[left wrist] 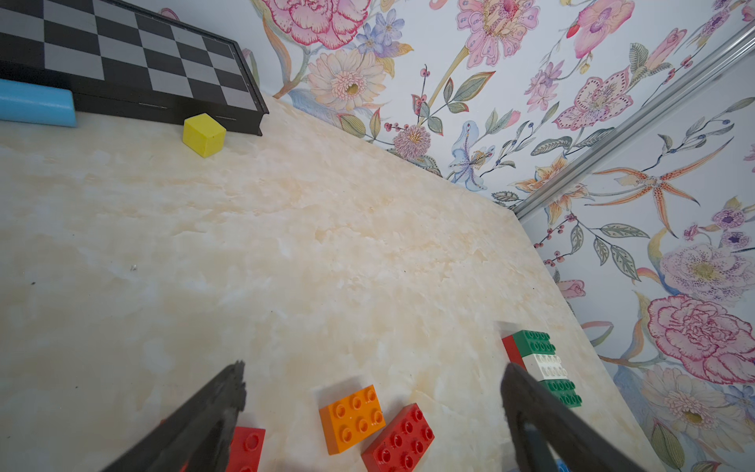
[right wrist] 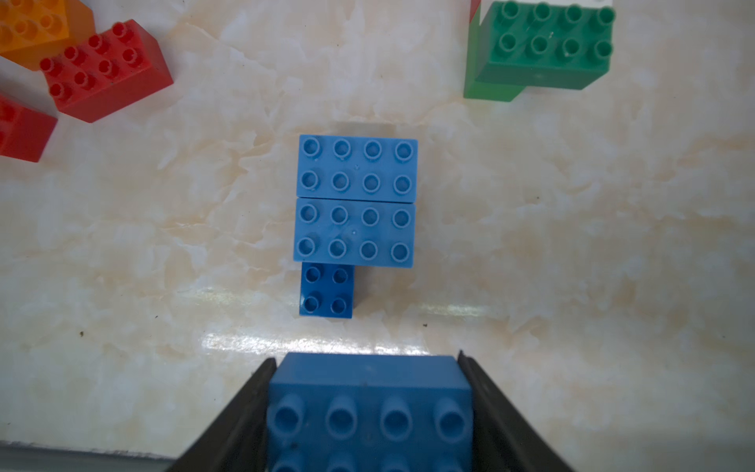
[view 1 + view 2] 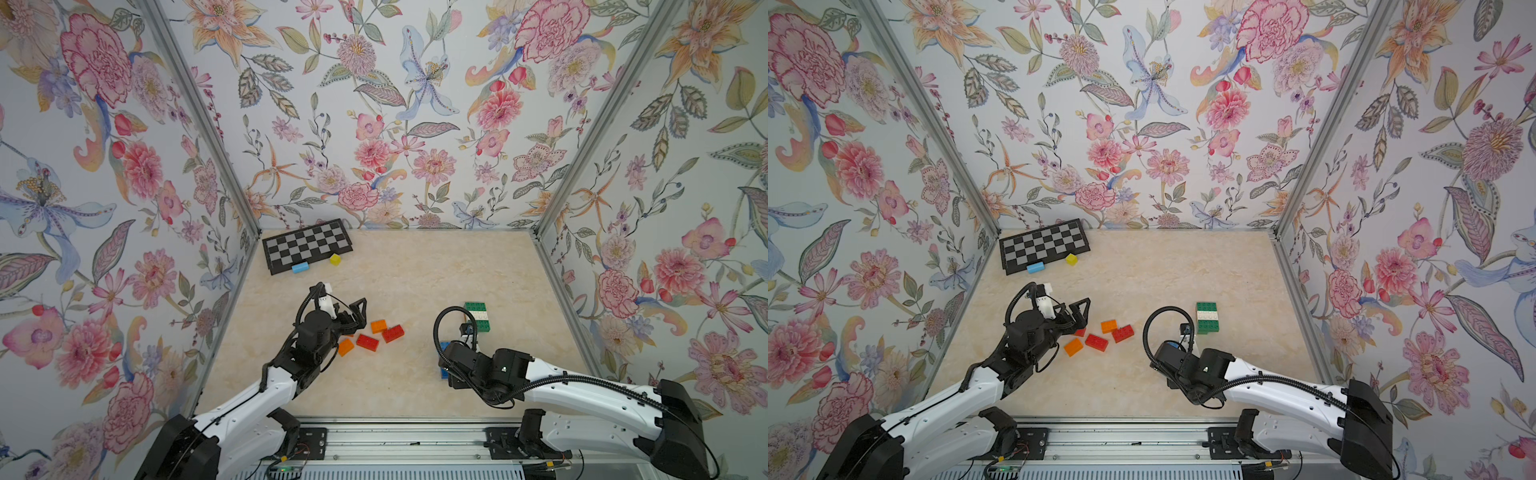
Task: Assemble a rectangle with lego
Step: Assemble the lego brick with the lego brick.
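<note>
left arm (image 3: 266, 386): stretched forward, left pincer (image 3: 356, 318) tilted down, jaws wide apart and empty, over the red and orange lego (image 3: 368, 342), well left of the green-white stack (image 3: 478, 318) | right arm (image 3: 582, 386): wrist bent down, right pincer (image 2: 366, 359) clamps a blue brick (image 2: 369, 408) above the blue row (image 2: 355, 196) on the desk (image 2: 572, 245), near the stack

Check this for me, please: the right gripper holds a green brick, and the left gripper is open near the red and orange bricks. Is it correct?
One thing is wrong: the held brick in the right gripper is blue, not green, as the right wrist view shows. The left gripper is indeed open near the red bricks and orange bricks.
</note>
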You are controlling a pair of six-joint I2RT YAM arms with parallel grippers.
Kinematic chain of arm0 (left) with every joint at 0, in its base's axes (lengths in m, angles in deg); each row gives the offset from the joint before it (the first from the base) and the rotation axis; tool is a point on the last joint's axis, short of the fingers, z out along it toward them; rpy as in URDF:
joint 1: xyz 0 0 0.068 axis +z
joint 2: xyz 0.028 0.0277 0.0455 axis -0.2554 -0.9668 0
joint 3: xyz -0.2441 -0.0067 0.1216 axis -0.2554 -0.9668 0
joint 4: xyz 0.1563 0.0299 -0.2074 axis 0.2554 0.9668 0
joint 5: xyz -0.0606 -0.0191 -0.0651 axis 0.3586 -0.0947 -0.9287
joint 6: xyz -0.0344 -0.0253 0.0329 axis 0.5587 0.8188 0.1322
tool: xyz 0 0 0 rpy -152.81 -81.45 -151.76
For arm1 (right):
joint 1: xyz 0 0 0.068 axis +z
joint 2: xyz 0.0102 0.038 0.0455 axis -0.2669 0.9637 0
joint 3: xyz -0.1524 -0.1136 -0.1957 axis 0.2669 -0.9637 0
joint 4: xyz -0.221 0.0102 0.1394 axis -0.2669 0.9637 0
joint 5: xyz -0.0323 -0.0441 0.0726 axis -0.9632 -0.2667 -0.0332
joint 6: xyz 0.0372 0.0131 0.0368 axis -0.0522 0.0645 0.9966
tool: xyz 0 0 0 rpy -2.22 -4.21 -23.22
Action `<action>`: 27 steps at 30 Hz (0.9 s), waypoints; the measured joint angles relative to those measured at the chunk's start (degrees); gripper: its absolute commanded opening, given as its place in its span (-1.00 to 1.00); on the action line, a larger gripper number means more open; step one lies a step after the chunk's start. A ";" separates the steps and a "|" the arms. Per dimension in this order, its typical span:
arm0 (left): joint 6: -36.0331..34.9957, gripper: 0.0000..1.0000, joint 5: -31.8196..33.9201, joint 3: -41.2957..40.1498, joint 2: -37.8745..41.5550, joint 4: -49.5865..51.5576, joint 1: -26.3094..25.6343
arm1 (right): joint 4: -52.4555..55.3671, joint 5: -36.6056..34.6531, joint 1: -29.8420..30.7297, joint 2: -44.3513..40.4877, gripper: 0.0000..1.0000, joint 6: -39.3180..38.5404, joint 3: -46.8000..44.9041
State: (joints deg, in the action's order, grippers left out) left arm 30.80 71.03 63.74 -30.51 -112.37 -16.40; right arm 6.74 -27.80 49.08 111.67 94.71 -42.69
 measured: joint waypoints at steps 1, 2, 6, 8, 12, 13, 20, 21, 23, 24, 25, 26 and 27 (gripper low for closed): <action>0.04 0.98 -0.02 -0.11 -0.22 -0.02 0.00 | 0.00 0.00 -0.02 0.55 -0.39 -0.02 0.00; 0.07 0.98 0.00 -0.22 -0.33 -0.07 0.00 | 0.00 0.00 -0.02 0.85 -0.38 -0.04 0.00; 0.26 0.98 0.02 -0.85 -0.50 -0.20 0.00 | -1.18 0.74 -1.09 1.49 -0.36 -1.18 -0.74; 0.48 0.98 0.02 -1.22 -0.50 -0.48 0.00 | -2.64 1.77 -2.49 1.49 -0.36 -2.25 -1.92; 0.66 0.98 0.22 -1.51 -0.50 -0.52 0.00 | -5.84 4.42 -5.18 1.49 -0.36 -4.68 -4.52; 0.66 0.98 0.22 -1.51 -0.52 -0.57 0.00 | -6.49 5.01 -5.62 1.55 -0.37 -5.16 -4.87; 0.66 0.98 0.39 -1.55 -0.94 -1.31 0.00 | -9.75 6.56 -6.14 3.04 -0.42 -6.34 -5.18; 0.66 0.98 0.39 -1.55 -1.22 -1.46 0.00 | -10.01 6.54 -6.14 3.34 -0.42 -6.36 -5.16; 0.68 0.98 0.37 -1.55 -1.73 -1.55 0.00 | -10.40 6.51 -6.14 3.91 -0.42 -6.36 -5.16; 0.68 0.98 0.37 -1.55 -1.97 -1.55 0.00 | -10.64 6.51 -6.14 4.31 -0.42 -6.36 -5.14; 0.68 0.98 0.37 -1.55 -2.14 -1.57 0.00 | -10.86 6.51 -6.14 4.61 -0.42 -6.40 -5.14; 0.68 0.98 0.37 -1.55 -2.23 -1.57 0.00 | -11.06 6.51 -6.14 4.92 -0.42 -6.56 -5.14; 0.68 0.98 0.37 -1.55 -2.29 -1.60 0.00 | -11.28 6.51 -6.14 5.25 -0.42 -6.60 -5.14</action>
State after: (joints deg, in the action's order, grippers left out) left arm 31.48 71.40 62.19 -32.80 -113.97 -16.40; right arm -4.54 -21.29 42.93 116.91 88.11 -47.82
